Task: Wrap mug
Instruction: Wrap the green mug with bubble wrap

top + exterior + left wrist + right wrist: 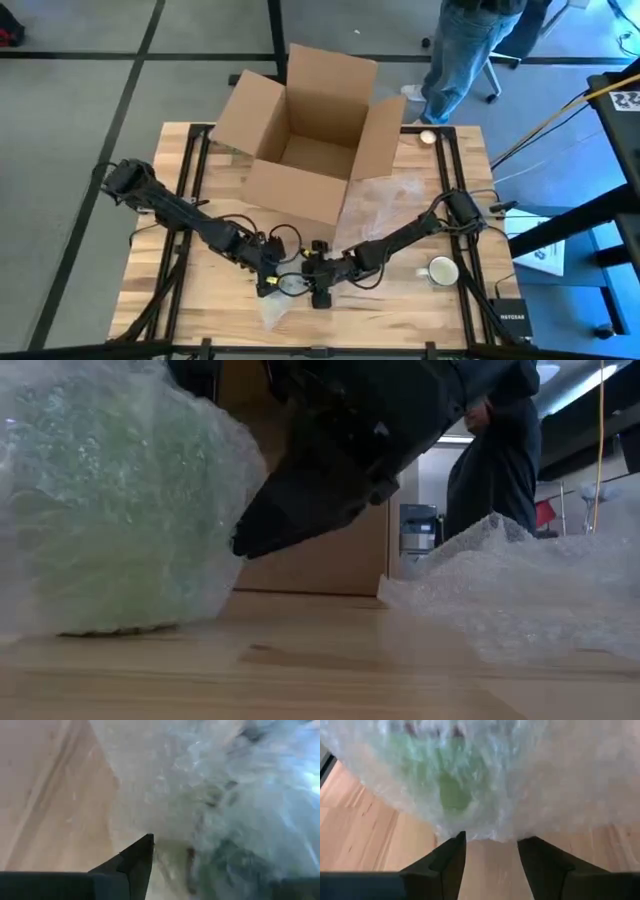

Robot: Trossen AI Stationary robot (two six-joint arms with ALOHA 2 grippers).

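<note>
The green mug [110,510], bundled in bubble wrap [520,780], sat on the table [180,300] near its front edge, between both grippers. The right gripper [491,847] had its jaws apart, tips just at the wrap. The left gripper [268,283] pressed against the bundle; I could not tell its jaws. A cardboard box [300,130] stood open behind.

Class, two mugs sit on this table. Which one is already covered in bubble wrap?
The green mug between the left claw and right claw is wrapped; the white ceramic mug near the table's right edge stands bare.
</note>
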